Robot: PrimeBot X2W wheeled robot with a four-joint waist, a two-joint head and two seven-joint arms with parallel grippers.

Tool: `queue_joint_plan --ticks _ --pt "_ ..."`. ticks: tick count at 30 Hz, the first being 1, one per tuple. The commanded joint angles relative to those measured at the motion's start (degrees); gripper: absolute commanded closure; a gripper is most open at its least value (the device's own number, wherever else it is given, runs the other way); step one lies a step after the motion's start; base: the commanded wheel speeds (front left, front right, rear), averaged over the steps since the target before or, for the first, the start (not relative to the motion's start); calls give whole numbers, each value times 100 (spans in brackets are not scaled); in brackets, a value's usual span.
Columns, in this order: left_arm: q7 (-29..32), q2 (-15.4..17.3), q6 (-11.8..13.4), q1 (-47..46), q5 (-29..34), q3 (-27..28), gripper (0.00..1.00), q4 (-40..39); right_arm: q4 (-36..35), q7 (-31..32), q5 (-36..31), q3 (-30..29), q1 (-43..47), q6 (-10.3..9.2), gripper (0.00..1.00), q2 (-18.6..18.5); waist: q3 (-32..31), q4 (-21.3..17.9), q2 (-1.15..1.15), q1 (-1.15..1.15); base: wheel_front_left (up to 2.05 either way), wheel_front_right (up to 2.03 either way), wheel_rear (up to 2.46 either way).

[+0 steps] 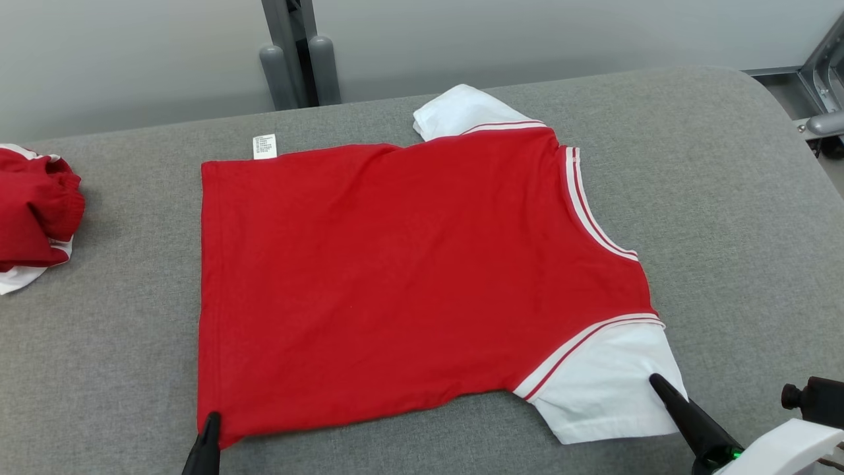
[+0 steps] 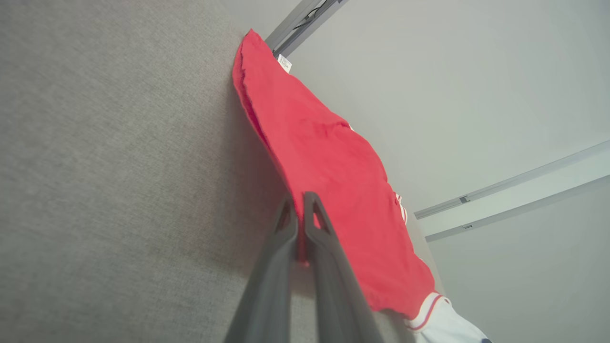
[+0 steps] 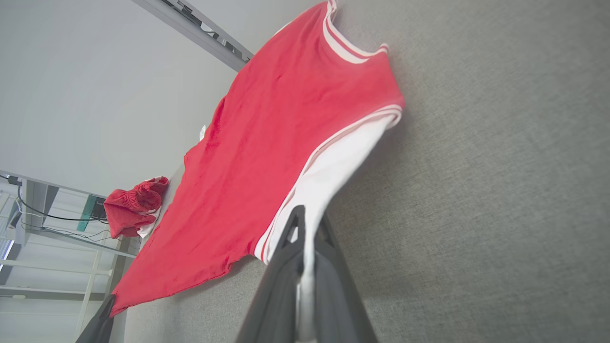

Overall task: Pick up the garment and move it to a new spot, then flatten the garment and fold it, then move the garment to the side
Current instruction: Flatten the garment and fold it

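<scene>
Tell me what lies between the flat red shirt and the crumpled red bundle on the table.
Nothing: in the head view that stretch of grey table is bare between the shirt and the bundle.

Left gripper (image 1: pixel 210 423): enters the head view at the lower left edge, dark fingers pointing up, tips at the near hem corner of the red T-shirt (image 1: pixel 395 277). In the left wrist view its two fingers (image 2: pixel 281 247) lie pressed together, with a strip of red cloth pinched between them. Right gripper (image 1: pixel 657 382): rises from the lower right on a slant, up and to the left, tip on the near white sleeve. In the right wrist view its fingers (image 3: pixel 281 271) are closed, with white sleeve fabric clamped in the gap. A green indicator light (image 1: pixel 734 454) glows at the finger base. The white wrist housing (image 1: pixel 788 445) sits behind it at the frame corner.
</scene>
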Motion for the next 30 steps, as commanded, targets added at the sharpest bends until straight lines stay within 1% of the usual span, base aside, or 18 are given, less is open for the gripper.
queue_joint_plan --ticks 1,7,13,19,26,27,30 --pt "40 -22 -29 -103 -113 60 100 -5 53 -49 74 -20 -84 1 100 -19 -44 -9 0 0 0 0 0" --pt "233 -214 -71 -342 -702 164 100 181 412 -94 269 4 -288 1 100 -20 -141 17 0 0 0 0 0" --pt "421 -329 -84 -891 -1025 188 100 643 995 -30 324 84 -763 1 100 -21 -221 70 0 0 0 0 0" --pt "452 -360 -78 -1874 -920 135 100 1626 2098 -104 347 17 -1761 1 100 -23 -218 177 0 0 0 0 0" --pt "387 -423 -155 -3025 -737 10 100 2886 3601 -196 -27 35 -3156 1 100 -23 5 292 0 0 0 0 0" --pt "387 -423 -155 -3025 -737 10 100 2886 3601 -196 -27 35 -3156 1 100 -23 5 292 0 0 0 0 0" --pt "333 -443 -183 -3438 -625 -52 100 3319 4206 -235 -214 114 -3732 1 100 -22 118 339 0 0 0 0 0"
